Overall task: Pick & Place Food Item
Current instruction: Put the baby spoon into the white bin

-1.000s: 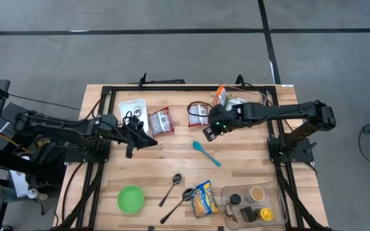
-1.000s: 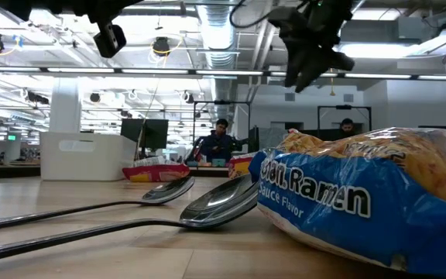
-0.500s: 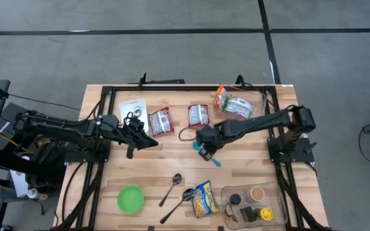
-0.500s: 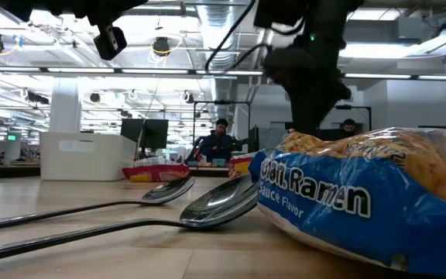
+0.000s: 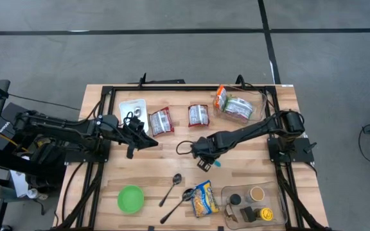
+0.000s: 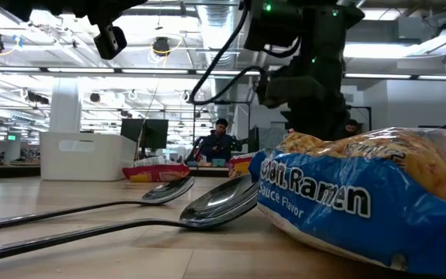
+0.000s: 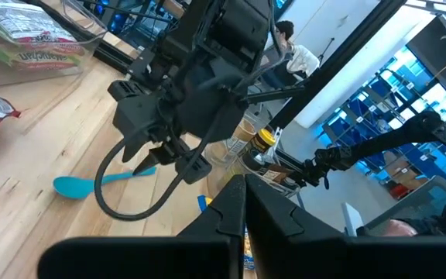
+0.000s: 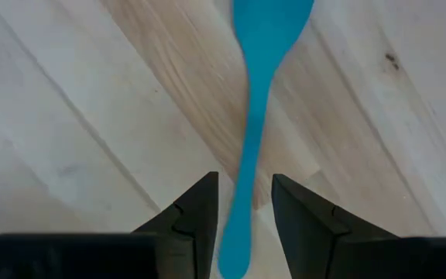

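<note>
A blue spoon (image 8: 255,116) lies flat on the wooden table (image 5: 249,154) near its middle. My right gripper (image 8: 242,209) points straight down over the spoon's handle. It is open, with one finger on each side of the handle and a small gap to each. In the high view the gripper (image 5: 204,163) covers most of the spoon. Food items lie about: a ramen packet (image 5: 203,197) near the front, two red snack packets (image 5: 160,120) (image 5: 198,115) and a clear bin of food packets at the back. My left gripper (image 7: 239,213) is shut and hangs above the table's left part.
Two metal spoons (image 5: 174,192) lie left of the ramen packet, and a green bowl (image 5: 130,199) sits at the front left. A clear tray with small containers (image 5: 252,202) stands at the front right, a white tray (image 5: 132,109) at the back left.
My right gripper has come down and moved from beside the red snack packet toward the table's near edge and a little leftward. It has also rolled, and now stands low over the blue spoon. The spoon has not moved.
</note>
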Available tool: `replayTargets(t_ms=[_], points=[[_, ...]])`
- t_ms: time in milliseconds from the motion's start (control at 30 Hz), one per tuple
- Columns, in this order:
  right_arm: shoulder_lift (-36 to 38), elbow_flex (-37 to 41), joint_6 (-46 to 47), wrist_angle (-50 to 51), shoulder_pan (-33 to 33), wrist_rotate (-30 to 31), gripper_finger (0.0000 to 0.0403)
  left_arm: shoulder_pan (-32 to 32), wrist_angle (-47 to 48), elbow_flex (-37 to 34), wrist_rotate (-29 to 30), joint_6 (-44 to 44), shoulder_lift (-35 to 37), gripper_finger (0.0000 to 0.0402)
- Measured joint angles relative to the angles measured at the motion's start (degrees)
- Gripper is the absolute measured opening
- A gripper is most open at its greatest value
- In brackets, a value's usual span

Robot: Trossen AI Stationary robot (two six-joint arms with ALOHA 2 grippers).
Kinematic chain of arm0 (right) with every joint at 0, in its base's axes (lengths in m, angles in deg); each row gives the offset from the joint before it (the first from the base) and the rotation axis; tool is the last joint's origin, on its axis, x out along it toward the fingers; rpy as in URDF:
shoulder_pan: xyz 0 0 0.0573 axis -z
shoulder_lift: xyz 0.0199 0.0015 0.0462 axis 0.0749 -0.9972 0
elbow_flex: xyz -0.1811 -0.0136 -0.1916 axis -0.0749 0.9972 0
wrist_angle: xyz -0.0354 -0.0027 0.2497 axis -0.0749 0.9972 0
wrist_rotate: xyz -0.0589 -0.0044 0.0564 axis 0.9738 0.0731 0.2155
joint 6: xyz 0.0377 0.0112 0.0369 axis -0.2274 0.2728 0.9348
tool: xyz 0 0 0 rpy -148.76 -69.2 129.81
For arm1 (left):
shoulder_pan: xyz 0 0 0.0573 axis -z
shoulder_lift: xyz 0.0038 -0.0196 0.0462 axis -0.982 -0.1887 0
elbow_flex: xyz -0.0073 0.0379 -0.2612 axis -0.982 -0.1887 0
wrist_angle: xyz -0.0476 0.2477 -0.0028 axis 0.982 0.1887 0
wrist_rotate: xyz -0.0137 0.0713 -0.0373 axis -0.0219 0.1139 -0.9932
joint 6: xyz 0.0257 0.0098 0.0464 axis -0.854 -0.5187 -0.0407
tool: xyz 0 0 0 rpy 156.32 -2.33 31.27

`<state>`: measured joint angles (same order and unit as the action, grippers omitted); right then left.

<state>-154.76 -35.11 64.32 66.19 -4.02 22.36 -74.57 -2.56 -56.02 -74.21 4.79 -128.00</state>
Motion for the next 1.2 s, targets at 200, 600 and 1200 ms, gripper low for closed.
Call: replayTargets(t_ms=[200,600,1200], points=[[0.04,0.02,-0.02,-1.49,0.27,0.12,0.0115,0.0,0.06,0.0,-0.01,0.02,0.0,0.0001],[0.04,0.02,-1.37,-2.1,2.19,0.26,0.0115,0.0,0.06,0.0,-0.01,0.04,0.0,0.0002],[-5.47,-0.09,-4.26,-3.39,1.22,-1.01,0.0113,0.0,0.04,0.02,0.0,0.24,0.0,0.0003]])
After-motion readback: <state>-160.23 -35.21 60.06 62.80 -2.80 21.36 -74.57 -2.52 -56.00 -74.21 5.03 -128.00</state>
